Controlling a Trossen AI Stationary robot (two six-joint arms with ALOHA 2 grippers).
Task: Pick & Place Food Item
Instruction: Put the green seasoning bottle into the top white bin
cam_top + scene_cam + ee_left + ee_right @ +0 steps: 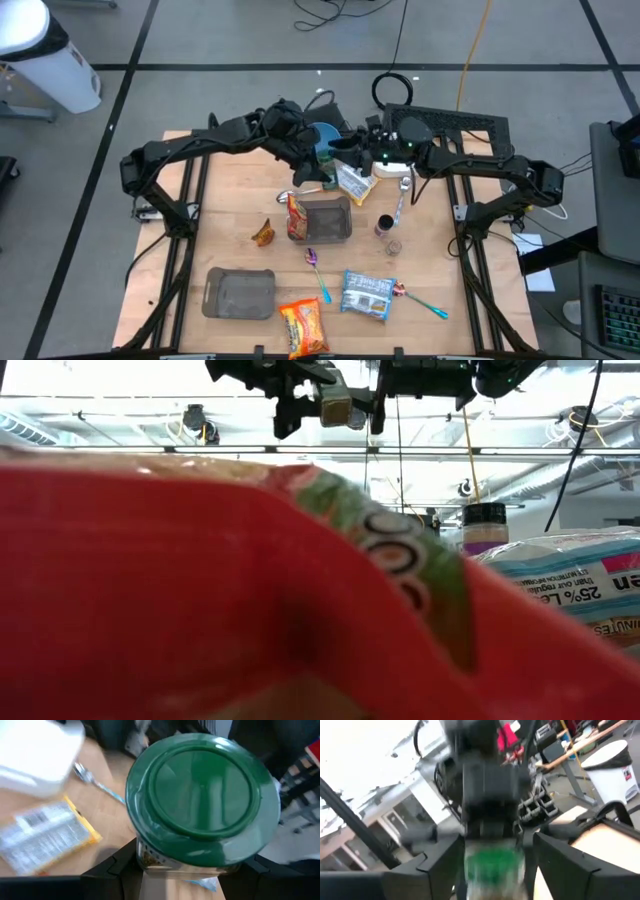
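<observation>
A jar with a green lid (195,795) hangs high above the far middle of the table. My left gripper (185,875) is shut on it. In the low view the jar (335,405) shows between both grippers. My right gripper (492,870) faces the left one from the table's right, open. Its fingers (440,865) stand on either side of the green lid (492,862) with a gap on each side. In the high view the two grippers (335,165) (368,160) meet over the table's far centre and partly hide the jar. My left gripper pinches the jar's body just under the lid (150,860) between its two fingers. It comes from the table's left, slanting a little downward. The jar is lifted clear of the table and tilted, its lid turned toward the left wrist.
On the table lie a dark tray (330,222) with a red snack bag (297,215), a grey tray (240,293), an orange bag (303,325), a blue-white packet (366,295), a yellow-edged packet (352,182), a small jar (385,225) and spoons (318,270) (420,300).
</observation>
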